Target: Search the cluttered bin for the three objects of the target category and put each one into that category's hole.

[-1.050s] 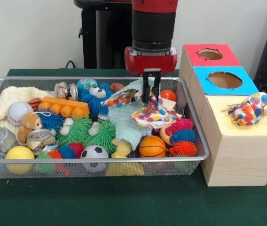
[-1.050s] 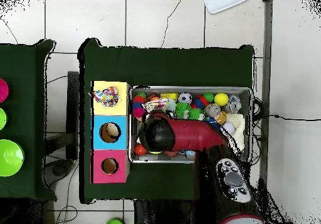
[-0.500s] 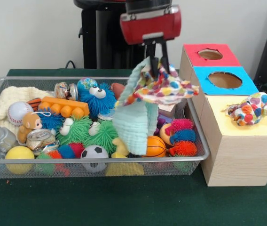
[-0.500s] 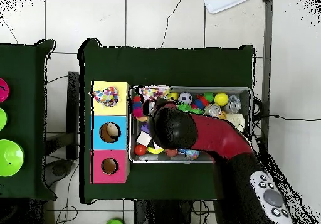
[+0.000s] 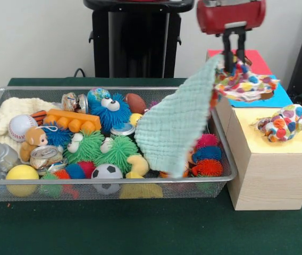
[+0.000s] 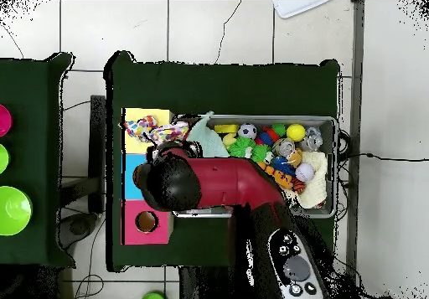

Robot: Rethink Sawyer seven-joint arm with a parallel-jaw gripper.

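Gripper (image 5: 234, 62) pinches a polka-dot cloth (image 5: 245, 85) and a mint washcloth (image 5: 177, 127) together, above the blue hole section (image 5: 278, 99). I see the washcloth trailing toward 7 o'clock over the wire bin (image 5: 108, 183). Another polka-dot cloth (image 5: 285, 123) lies on the yellow section (image 5: 276, 146).

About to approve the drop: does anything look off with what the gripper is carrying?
Yes. The gripper holds the polka-dot cloth above the box, but a mint green cloth hangs with it, trailing down over the wire bin.
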